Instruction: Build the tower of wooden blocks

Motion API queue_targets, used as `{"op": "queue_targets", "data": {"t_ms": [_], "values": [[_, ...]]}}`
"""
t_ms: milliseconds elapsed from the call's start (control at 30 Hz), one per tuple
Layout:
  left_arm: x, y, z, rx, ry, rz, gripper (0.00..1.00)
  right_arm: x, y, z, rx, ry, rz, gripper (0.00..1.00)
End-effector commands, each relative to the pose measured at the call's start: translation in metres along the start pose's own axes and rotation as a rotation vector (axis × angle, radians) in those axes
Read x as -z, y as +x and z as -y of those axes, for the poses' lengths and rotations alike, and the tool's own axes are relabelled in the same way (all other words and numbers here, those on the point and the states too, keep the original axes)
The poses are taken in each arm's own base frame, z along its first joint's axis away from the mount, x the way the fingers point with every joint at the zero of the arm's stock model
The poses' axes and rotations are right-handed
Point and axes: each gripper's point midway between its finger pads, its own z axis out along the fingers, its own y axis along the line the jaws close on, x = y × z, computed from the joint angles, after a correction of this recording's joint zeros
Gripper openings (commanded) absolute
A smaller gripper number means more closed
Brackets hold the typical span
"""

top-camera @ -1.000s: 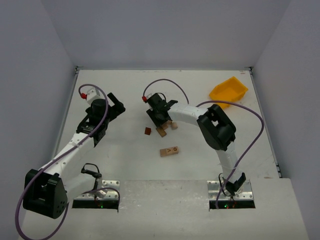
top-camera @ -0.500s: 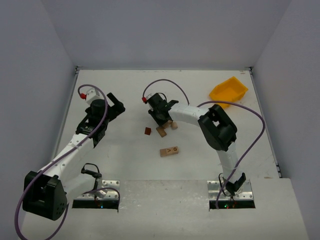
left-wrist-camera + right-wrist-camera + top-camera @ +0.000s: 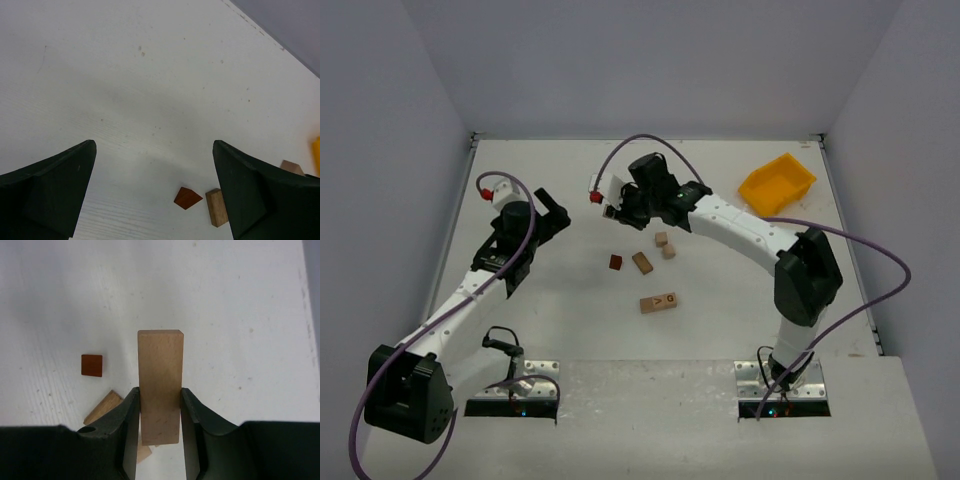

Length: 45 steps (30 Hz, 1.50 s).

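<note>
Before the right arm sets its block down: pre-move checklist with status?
1. Grip: right gripper is shut on the oblong block, which sits straight between the fingers: ok.
2. Other arm: left gripper is open, holds nothing and sits well left of the blocks: ok.
3. Tower base: lettered block, tan oblong, reddish-brown block and two cubes lie loose, none stacked: not ok.
4. Held block's height above the table: well clear: ok.
5. Bare table around the loose blocks for a placement: ok.
</note>
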Motion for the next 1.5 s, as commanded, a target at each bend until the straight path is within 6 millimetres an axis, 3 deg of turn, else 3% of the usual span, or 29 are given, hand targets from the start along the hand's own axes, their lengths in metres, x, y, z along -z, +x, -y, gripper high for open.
{"op": "queue_targets", "data": {"t_ms": [0, 100, 167, 233, 300, 367, 533, 633, 900, 1033, 1467], "values": [[0.003, -0.018, 0.002, 0.004, -0.008, 0.057, 1.00, 0.029, -0.023, -0.021, 0.238, -0.153, 0.096, 0.23], [0.005, -0.020, -0.003, 0.009, -0.030, 0.067, 1.00, 0.042, -0.002, -0.041, 0.278, -0.241, 0.040, 0.23], [0.009, -0.025, -0.004, 0.014, -0.032, 0.088, 1.00, 0.054, 0.029, -0.069, 0.269, -0.341, -0.025, 0.22], [0.011, -0.028, -0.005, 0.014, -0.035, 0.104, 1.00, 0.066, 0.039, -0.081, 0.279, -0.373, -0.028, 0.21], [0.013, -0.032, -0.007, 0.017, -0.042, 0.121, 1.00, 0.073, 0.063, -0.104, 0.260, -0.423, -0.048, 0.21], [0.014, -0.033, -0.009, 0.017, -0.052, 0.128, 1.00, 0.082, 0.069, -0.113, 0.240, -0.408, -0.032, 0.24], [0.015, -0.036, -0.011, 0.018, -0.071, 0.135, 1.00, 0.091, 0.078, -0.122, 0.193, -0.334, 0.029, 0.27], [0.013, -0.035, -0.010, 0.014, -0.067, 0.133, 1.00, 0.085, 0.088, -0.137, 0.191, -0.379, 0.045, 0.27], [0.009, -0.032, -0.011, 0.005, -0.074, 0.126, 1.00, 0.068, 0.097, -0.150, 0.274, -0.462, -0.001, 0.24], [0.006, -0.029, -0.017, 0.000, -0.095, 0.128, 1.00, 0.056, 0.109, -0.151, 0.316, -0.433, -0.064, 0.24], [0.004, -0.027, -0.014, -0.009, -0.080, 0.116, 1.00, 0.044, 0.111, -0.155, 0.334, -0.449, -0.071, 0.25]]}}
